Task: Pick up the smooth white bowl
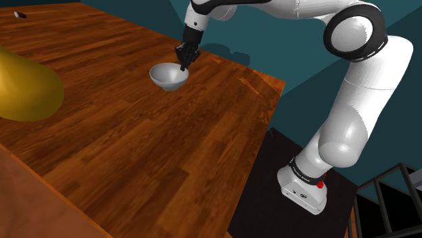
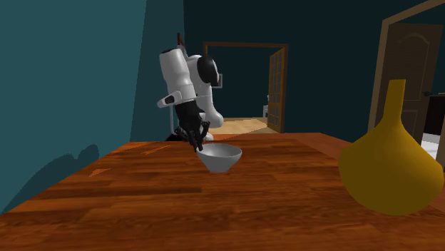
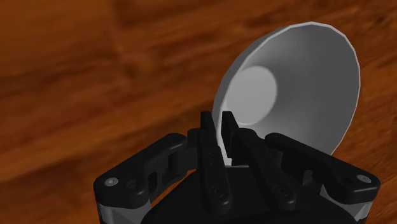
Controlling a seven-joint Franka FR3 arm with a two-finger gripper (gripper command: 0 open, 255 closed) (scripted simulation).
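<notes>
The wrist view gives what the other two cannot. The gripper (image 3: 219,122) has its two fingers (image 3: 208,149) drawn almost together, with the thin rim of the bowl (image 3: 299,89) pinched between them, one finger inside the wall and one outside. The bowl's pale grey inside and round flat bottom face that camera, with the table (image 3: 95,76) and its wood grain behind.

In the shoulder view the bowl (image 1: 169,76) stands upright at upper centre of the frame, on the table (image 1: 135,155) near its far edge. The gripper (image 1: 183,65) comes down onto the bowl's right rim and hides that part. A yellow vase (image 1: 27,84) sits at the left edge, well apart from the bowl. A small dark thing (image 1: 20,14) lies in the upper left corner, too small to name. The black stand (image 1: 264,189) is at lower right.

The second exterior view faces the arm. The bowl (image 2: 222,157) is at centre, the gripper (image 2: 200,145) is on its left rim, and the vase (image 2: 391,167) looms at the right. Behind the arm is an open doorway (image 2: 242,85), and a brown door (image 2: 413,64) stands at upper right.
</notes>
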